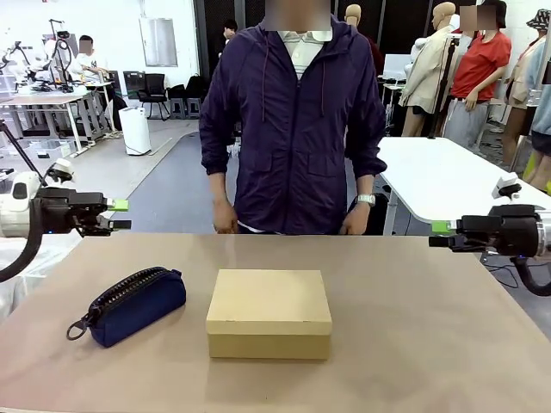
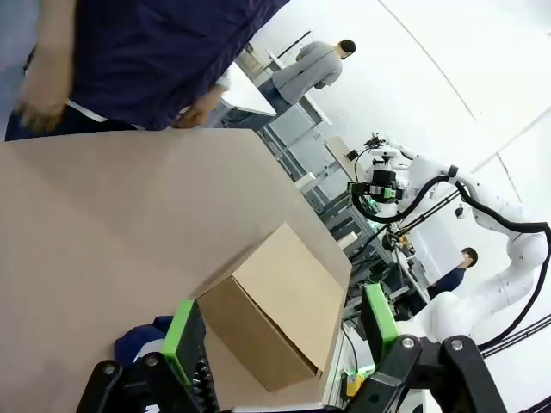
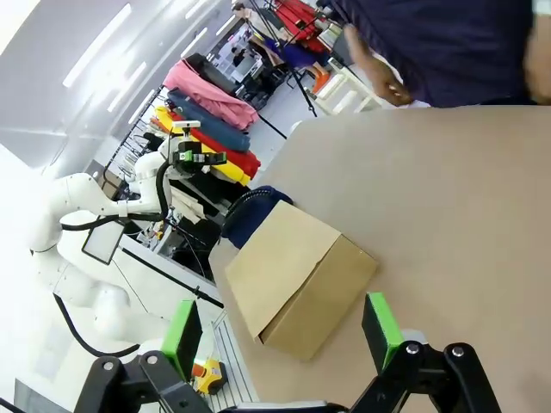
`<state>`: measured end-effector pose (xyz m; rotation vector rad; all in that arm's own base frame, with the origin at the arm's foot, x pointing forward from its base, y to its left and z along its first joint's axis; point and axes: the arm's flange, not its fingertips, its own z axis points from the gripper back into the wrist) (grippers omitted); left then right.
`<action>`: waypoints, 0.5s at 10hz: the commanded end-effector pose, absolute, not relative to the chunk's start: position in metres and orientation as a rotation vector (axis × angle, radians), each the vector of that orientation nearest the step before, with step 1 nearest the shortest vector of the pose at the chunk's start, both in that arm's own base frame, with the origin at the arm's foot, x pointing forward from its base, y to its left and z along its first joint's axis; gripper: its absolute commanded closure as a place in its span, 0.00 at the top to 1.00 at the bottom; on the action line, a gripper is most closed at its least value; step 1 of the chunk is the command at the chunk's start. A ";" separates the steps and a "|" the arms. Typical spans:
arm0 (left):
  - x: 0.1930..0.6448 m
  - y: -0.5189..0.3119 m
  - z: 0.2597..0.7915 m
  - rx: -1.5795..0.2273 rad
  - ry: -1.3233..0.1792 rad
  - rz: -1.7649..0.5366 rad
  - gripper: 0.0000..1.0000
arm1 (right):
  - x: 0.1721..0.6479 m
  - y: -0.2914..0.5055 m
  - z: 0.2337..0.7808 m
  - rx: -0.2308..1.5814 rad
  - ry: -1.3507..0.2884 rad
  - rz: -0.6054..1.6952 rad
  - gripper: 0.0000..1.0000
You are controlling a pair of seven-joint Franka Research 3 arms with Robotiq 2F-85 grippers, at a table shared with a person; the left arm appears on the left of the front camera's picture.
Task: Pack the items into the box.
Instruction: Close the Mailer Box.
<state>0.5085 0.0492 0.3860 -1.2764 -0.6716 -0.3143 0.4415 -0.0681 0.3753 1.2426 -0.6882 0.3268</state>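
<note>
The tan cardboard box [image 1: 269, 312] sits shut at the middle of the table, its lid flat. An item to pack is in view. My left gripper [image 1: 122, 215] hovers open above the table's far left edge, well apart from the box. At the far right edge my right gripper [image 1: 437, 235] also hangs open and holds nothing. In the left wrist view the box [image 2: 275, 314] lies beyond my green pads [image 2: 181, 331]. The right wrist view shows the box [image 3: 297, 275] ahead of that gripper's pads [image 3: 381, 327].
A navy zipped pouch [image 1: 129, 305] with a ring pull lies left of the box. A person in a dark jacket stands at the far side, hands [image 1: 225, 225] by the table's edge. Bare brown tabletop [image 1: 413, 327] surrounds the box.
</note>
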 end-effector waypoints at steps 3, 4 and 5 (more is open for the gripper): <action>0.509 0.054 0.385 -1.272 -0.690 -0.325 0.96 | 0.444 -0.070 0.377 1.245 -0.714 0.346 1.00; 0.509 0.054 0.385 -1.272 -0.690 -0.325 0.96 | 0.444 -0.070 0.377 1.245 -0.714 0.346 1.00; 0.509 0.054 0.385 -1.272 -0.690 -0.325 0.96 | 0.444 -0.070 0.377 1.245 -0.714 0.346 1.00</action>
